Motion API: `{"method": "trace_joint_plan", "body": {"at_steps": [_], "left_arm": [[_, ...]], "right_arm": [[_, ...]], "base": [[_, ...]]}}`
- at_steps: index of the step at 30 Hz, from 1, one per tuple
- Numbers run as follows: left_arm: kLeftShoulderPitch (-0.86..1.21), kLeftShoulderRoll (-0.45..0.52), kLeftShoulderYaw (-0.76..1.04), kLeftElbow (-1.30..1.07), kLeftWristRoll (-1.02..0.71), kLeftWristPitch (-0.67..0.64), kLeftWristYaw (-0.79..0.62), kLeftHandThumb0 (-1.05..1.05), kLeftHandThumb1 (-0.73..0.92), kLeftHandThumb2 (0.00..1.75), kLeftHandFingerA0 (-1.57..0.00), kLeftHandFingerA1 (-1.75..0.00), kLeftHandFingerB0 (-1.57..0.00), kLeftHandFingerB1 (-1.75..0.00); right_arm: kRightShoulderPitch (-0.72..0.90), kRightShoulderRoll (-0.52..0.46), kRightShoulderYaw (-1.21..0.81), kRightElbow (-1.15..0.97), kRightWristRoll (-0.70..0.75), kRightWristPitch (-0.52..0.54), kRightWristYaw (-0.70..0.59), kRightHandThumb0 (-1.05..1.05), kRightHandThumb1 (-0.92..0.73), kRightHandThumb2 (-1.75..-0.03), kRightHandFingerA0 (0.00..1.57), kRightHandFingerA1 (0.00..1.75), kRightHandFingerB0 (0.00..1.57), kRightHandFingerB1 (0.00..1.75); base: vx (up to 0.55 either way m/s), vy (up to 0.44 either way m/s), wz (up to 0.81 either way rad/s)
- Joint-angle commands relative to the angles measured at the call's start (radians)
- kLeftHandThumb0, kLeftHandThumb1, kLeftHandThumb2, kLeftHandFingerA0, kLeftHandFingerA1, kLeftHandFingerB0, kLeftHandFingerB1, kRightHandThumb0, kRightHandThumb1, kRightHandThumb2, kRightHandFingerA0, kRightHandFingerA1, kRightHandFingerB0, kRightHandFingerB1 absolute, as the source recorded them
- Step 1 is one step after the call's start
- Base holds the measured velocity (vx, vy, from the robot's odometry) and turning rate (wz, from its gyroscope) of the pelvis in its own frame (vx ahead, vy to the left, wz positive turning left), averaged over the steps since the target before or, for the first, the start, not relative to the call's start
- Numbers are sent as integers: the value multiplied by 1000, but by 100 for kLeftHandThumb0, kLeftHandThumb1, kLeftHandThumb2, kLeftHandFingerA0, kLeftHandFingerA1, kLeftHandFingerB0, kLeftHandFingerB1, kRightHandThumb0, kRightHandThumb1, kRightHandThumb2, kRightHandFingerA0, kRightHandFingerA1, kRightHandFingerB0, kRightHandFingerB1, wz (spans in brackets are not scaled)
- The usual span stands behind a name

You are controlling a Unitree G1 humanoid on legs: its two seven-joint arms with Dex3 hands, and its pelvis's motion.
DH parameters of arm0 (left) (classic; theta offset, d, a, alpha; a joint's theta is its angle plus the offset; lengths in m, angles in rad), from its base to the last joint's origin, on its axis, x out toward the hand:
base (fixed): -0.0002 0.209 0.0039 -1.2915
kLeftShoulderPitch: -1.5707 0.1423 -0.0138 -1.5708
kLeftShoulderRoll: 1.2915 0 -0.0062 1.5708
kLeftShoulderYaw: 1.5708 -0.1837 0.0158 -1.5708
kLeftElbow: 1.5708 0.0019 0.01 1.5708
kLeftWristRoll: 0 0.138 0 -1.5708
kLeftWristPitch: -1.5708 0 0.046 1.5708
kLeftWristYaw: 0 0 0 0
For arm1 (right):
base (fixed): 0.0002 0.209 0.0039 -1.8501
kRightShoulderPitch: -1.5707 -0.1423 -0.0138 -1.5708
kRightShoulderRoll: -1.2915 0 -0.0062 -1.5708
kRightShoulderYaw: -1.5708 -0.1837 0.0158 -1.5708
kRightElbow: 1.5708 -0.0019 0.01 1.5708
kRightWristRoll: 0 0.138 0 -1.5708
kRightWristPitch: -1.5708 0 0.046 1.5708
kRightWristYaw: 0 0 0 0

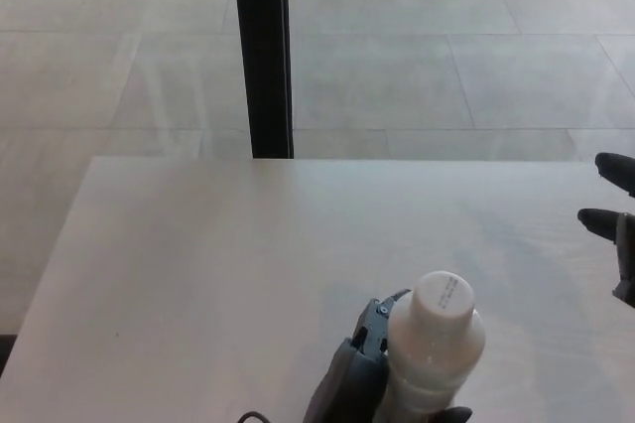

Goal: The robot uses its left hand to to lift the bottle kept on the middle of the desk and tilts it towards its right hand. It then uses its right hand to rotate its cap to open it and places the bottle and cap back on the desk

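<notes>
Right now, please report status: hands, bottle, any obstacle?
Left hand shut on bottle, cap on. Right hand open at right edge, apart from bottle. Nothing between them on desk.

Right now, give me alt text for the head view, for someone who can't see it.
The robot's left hand grips a white plastic bottle with its white cap still on, at the near edge of a pale desk. The black right hand waits open at the right edge, apart from the bottle. A black post stands beyond the desk.
</notes>
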Motion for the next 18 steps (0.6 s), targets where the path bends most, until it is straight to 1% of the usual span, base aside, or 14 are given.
{"method": "trace_joint_plan", "body": {"at_steps": [1,2,3,4,5,6,7,8,9,14,15,16,17,18], "left_arm": [[-59,-260,-24,103,-61,-54,59,-24,82,77,-100,-175,-48,-77],[-56,-279,-26,118,-64,-65,85,-4,84,98,-122,-175,-53,-81],[-56,-279,-27,125,-60,-73,95,-4,84,98,-122,-175,-53,-81],[-56,-276,-27,143,-57,-108,110,3,82,137,-115,-125,-89,-102],[-57,-277,-28,152,-56,-121,120,7,78,143,-116,-175,-91,-146],[-54,-281,-26,141,-59,-89,123,4,91,148,-122,-135,-106,-126],[-48,-281,-23,122,-67,-54,116,6,92,152,-124,-137,-107,-128],[-47,-267,-23,114,-67,-55,108,8,92,153,-126,-139,-108,-129],[-58,-232,-28,76,-27,-2,112,11,69,159,-112,-175,-99,-162],[-107,-103,3,-56,33,120,53,18,64,152,-115,-175,-97,-153],[-119,-73,21,-86,29,154,23,20,60,149,-104,-175,-83,-174],[-138,-40,37,-124,34,216,-15,19,63,146,-98,-175,-88,-163],[-141,-38,36,-129,34,226,-19,19,63,146,-98,-175,-88,-163],[-158,-2,47,-148,42,251,-51,30,67,140,-124,-152,-102,-134]], "right_arm": [[-16,25,-35,-3,-8,-29,-76,-66,-85,-66,49,61,42,34],[-17,31,-37,3,-10,-35,-83,-66,-68,-102,47,67,35,50],[-16,35,-35,5,-11,-35,-86,-66,-68,-102,47,67,35,50],[-14,43,-37,5,-8,-35,-92,-66,-85,-66,52,65,43,34],[-13,44,-41,4,-5,-34,-93,-65,-85,-66,54,66,43,35],[-10,43,-44,3,-1,-32,-90,-64,-85,-66,57,67,43,35],[-6,42,-47,1,4,-30,-87,-65,-84,-65,59,67,43,35],[-2,41,-51,-1,11,-29,-82,-63,-67,-101,59,73,36,51],[5,42,-55,3,20,-36,-72,-64,-82,-65,66,73,44,36],[21,43,-52,11,22,-50,-45,-61,-78,-64,77,82,48,38],[26,45,-49,14,25,-55,-36,-60,-77,-63,80,81,51,38],[32,44,-44,12,25,-53,-26,-60,-76,-62,83,80,52,38],[35,43,-45,11,26,-53,-24,-60,-76,-62,83,80,52,38],[41,45,-42,7,25,-50,-23,-61,-74,-63,85,76,52,38]], "base": [[0,0,0],[0,0,0],[0,0,0],[0,0,0],[0,0,0],[0,0,0],[0,0,0],[0,0,0],[0,0,0],[0,0,0],[0,0,0],[0,0,0],[0,0,0],[0,0,0]]}}
